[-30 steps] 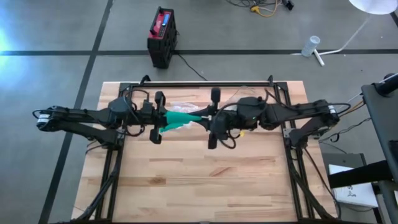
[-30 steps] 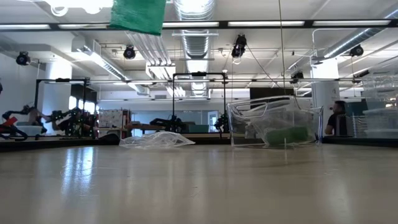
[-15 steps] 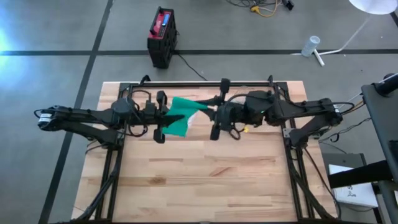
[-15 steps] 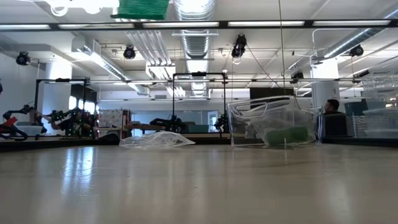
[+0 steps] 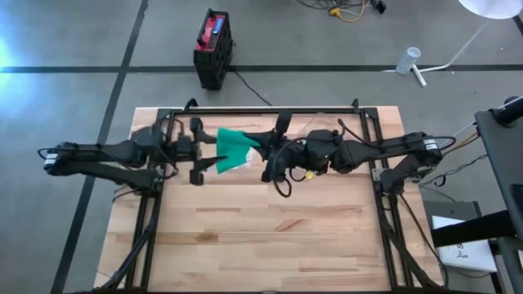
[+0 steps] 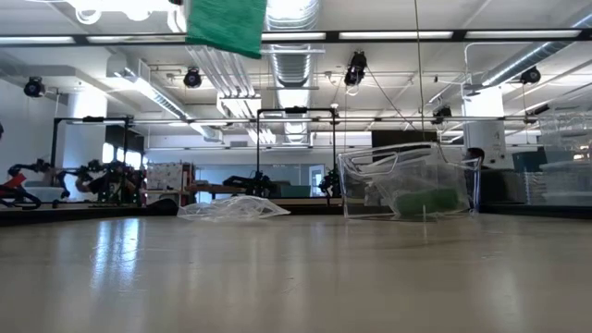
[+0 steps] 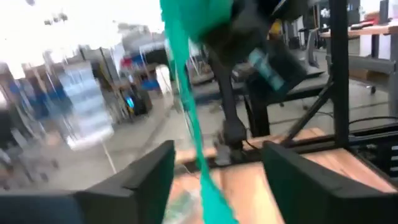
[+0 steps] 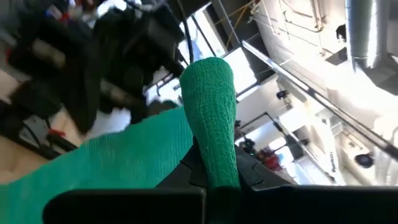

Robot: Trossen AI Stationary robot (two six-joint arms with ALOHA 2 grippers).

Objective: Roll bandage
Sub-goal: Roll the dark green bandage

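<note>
Now the left gripper (image 5: 196, 152) has released the green bandage (image 5: 233, 149), which hangs between its parted jaws, while the right gripper's (image 5: 273, 149) jaws clench the rolled end, ready for re-gripping.

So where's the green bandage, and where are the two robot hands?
green bandage (image 5: 233, 150), high view, middle of the loose flat part.
left gripper (image 5: 197, 152), high view, midway between its open fingers.
right gripper (image 5: 274, 149), high view, midway between its fingers, shut on the bandage's rolled end.
</note>
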